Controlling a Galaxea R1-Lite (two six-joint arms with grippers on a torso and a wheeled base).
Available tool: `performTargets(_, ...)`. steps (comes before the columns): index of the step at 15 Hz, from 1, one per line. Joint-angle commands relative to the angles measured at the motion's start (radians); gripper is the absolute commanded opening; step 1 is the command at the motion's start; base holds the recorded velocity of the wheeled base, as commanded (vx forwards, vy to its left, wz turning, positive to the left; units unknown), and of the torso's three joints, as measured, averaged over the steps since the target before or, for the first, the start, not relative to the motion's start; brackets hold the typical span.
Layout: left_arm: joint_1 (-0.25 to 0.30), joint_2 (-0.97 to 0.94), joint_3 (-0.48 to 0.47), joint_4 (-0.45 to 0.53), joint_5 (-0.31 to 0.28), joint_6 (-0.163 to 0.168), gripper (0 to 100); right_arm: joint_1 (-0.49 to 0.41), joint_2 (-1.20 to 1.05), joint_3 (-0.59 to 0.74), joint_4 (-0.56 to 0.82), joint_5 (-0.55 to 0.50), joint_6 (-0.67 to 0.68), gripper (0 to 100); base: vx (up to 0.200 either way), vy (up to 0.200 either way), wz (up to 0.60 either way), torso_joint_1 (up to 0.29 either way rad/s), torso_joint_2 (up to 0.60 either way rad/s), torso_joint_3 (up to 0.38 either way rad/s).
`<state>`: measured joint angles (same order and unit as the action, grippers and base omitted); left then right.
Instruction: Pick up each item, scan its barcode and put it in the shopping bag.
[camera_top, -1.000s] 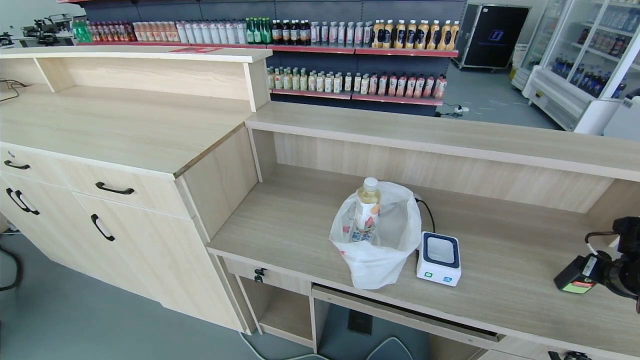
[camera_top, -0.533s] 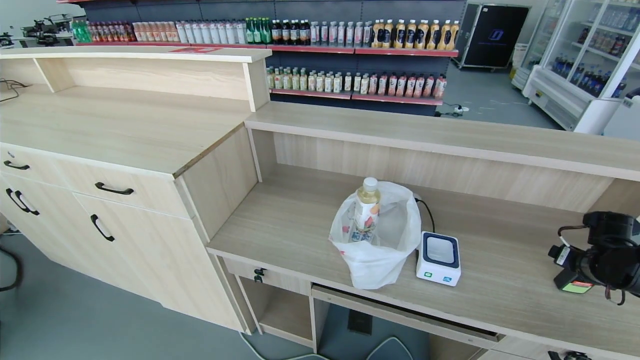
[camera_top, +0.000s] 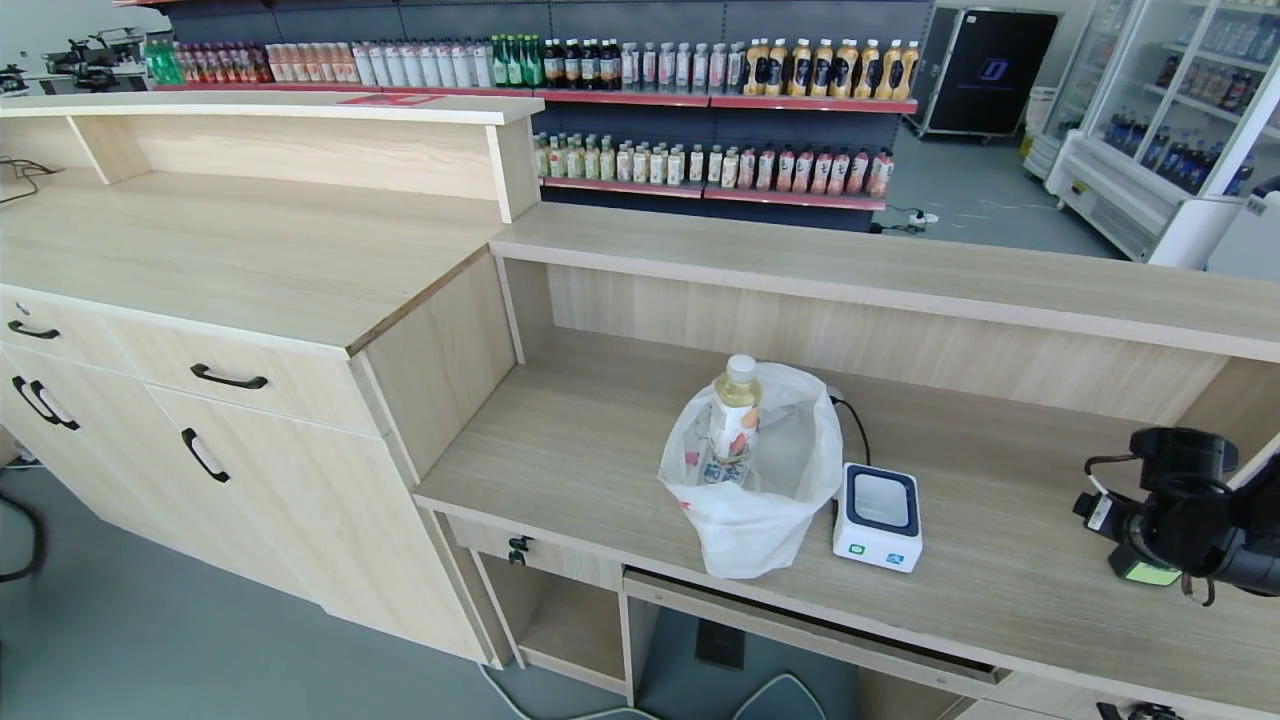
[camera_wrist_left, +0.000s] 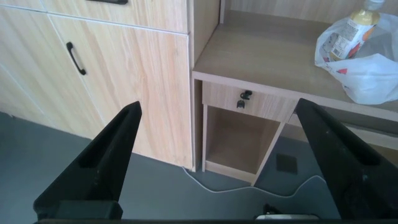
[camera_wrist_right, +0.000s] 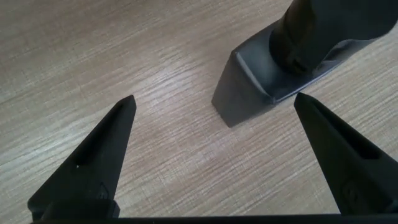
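Observation:
A white plastic shopping bag (camera_top: 752, 510) stands open on the lower counter with a yellow drink bottle (camera_top: 736, 415) upright inside it. Beside the bag sits a white barcode scanner box (camera_top: 878, 515) with a dark blue top. At the counter's right end lies a black handheld device (camera_top: 1143, 572) with a green label, and my right arm (camera_top: 1190, 520) hangs over it. My right gripper (camera_wrist_right: 214, 102) is open just above the wood, the device's dark head (camera_wrist_right: 280, 62) just beyond its fingertips. My left gripper (camera_wrist_left: 217, 104) is open and low, off the counter's left front.
Wooden cabinets with black handles (camera_top: 228, 378) stand to the left. A raised ledge (camera_top: 880, 270) runs behind the lower counter. A keyboard tray (camera_top: 800, 625) sticks out under the front edge. In the left wrist view the bag (camera_wrist_left: 367, 68) sits above an open cubby (camera_wrist_left: 239, 140).
My right arm has swung left and turned over the black handheld device, now covering most of it. The bag, bottle and scanner box have not moved.

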<state>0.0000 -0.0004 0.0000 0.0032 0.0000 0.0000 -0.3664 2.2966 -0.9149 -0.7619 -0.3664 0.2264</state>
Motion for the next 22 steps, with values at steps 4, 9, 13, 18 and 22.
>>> performTargets(4, 0.0, 0.0, 0.0, 0.0, 0.0, 0.0, 100, -0.003, 0.006, 0.008, -0.017, -0.036, -0.03, 100, 0.0, 0.0, 0.0, 0.0, 0.0, 0.0)
performTargets(9, 0.0, 0.0, 0.0, 0.0, 0.0, 0.0, 100, -0.017, 0.055, 0.011, -0.109, -0.086, -0.125, 100, 0.0, 0.0, 0.0, 0.0, 0.0, 0.0)
performTargets(13, 0.0, 0.0, 0.0, 0.0, 0.0, 0.0, 100, -0.042, 0.076, 0.008, -0.139, -0.1, -0.202, 100, 0.0, 0.0, 0.0, 0.0, 0.0, 0.0)
performTargets(18, 0.0, 0.0, 0.0, 0.0, 0.0, 0.0, 100, -0.045, 0.118, 0.004, -0.226, -0.1, -0.275, 100, 0.0, 0.0, 0.0, 0.0, 0.0, 0.0)
performTargets(22, 0.0, 0.0, 0.0, 0.0, 0.0, 0.0, 100, -0.052, 0.135, 0.002, -0.254, -0.1, -0.315, 0, 0.0, 0.0, 0.0, 0.0, 0.0, 0.0)
